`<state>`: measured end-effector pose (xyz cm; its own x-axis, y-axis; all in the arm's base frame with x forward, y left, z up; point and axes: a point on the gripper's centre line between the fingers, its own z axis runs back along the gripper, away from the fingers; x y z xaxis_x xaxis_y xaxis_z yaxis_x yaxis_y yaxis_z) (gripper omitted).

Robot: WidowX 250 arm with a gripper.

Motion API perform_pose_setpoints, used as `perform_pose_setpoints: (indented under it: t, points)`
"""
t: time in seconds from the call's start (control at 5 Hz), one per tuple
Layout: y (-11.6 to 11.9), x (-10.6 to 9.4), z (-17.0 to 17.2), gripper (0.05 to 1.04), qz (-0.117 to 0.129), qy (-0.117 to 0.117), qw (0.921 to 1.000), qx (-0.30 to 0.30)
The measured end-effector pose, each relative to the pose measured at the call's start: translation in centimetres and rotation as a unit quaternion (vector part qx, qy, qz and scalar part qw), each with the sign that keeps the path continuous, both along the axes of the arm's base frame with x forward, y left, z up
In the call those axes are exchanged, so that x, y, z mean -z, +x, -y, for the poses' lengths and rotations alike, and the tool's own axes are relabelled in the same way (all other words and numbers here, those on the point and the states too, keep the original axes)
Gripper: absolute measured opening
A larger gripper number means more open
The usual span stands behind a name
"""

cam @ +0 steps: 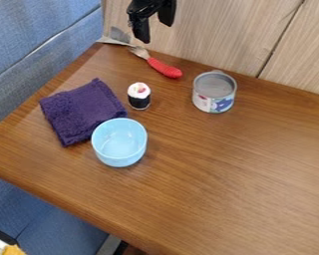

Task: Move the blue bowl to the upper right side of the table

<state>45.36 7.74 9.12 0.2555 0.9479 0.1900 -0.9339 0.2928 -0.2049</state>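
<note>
One black gripper [155, 32] hangs at the view's twelve o'clock, its fingers spread apart. The blue bowl [119, 144] sits upright toward nine o'clock on the table [235, 184], at the purple cloth's [82, 109] four-o'clock corner. From the bowl, the can [214, 94] stands at two o'clock.

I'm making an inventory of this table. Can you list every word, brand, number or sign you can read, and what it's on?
Metal can: its coloured label has markings too small to read.
Blue bowl: no lettering seen.
Nothing else has text I can read.
</note>
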Motion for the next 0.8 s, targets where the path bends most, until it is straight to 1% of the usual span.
perform_pose_setpoints:
  t: [0.2, 0.4, 0.6, 0.8]
  points:
    - [-0.4, 1.8, 0.1, 1.000, -0.021, -0.004, 0.9998, 0.000]
    - [-2.3, 3.4, 0.4, 1.000, -0.047, -0.009, 0.9989, 0.007]
    - [-3.7, 0.5, 1.2, 1.000, -0.016, -0.014, 0.9991, 0.036]
    - [-5.4, 0.0, 1.6, 1.000, -0.014, -0.030, 0.9969, 0.071]
